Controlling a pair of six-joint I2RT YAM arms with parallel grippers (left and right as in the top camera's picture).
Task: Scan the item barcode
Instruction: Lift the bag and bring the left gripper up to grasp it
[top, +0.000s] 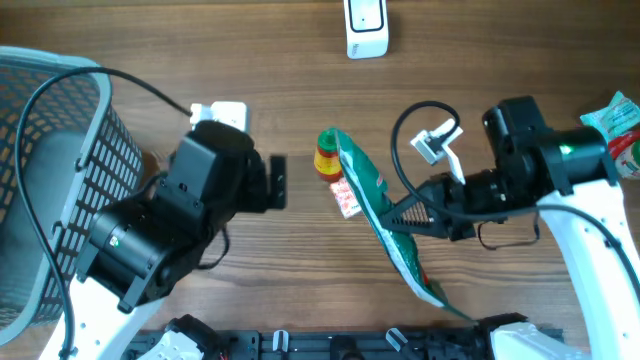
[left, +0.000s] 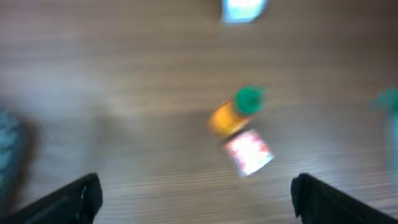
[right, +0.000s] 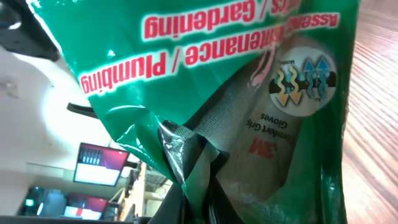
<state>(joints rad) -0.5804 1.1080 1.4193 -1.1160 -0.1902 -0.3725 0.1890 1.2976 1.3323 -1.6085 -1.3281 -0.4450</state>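
Gripping the green glove packet (top: 372, 185) with right gripper (top: 408, 215) clamped on it; left gripper (top: 279, 182) gaping wide, empty.

Wooden table (top: 300, 60) bears a basket (top: 110, 150), an orange bottle (top: 326, 158), a packet (top: 347, 200) and perhaps a scanner (top: 366, 30).

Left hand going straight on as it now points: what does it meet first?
The open left hand would probably meet the orange bottle first, small red-and-white packet just beside it; depth is unclear.
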